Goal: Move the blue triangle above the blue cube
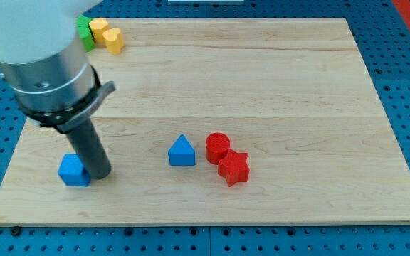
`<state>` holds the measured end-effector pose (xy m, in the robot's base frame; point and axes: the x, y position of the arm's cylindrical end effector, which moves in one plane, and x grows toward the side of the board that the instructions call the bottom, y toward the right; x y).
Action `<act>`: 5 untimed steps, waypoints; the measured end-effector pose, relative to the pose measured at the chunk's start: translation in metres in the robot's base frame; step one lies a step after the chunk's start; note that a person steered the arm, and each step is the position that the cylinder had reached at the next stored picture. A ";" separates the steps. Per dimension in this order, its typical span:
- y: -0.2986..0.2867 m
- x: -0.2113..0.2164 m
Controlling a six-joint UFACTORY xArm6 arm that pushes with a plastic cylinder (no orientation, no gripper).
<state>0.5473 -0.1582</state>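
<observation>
The blue triangle (181, 151) lies on the wooden board near the middle, toward the view's bottom. The blue cube (72, 171) sits at the view's lower left. My tip (99, 173) rests on the board right beside the cube, on its right side, touching or nearly touching it. The triangle is well to the right of my tip, and roughly level with the cube, slightly higher in the view.
A red cylinder (218, 147) and a red star (233, 168) sit just right of the blue triangle. A green block (85, 32) and two yellow blocks (99, 28) (113, 40) cluster at the view's top left, partly behind the arm.
</observation>
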 end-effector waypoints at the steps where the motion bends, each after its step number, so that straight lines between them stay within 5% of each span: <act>1: 0.047 0.000; 3: 0.141 0.000; 5: 0.099 -0.027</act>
<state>0.5206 -0.0594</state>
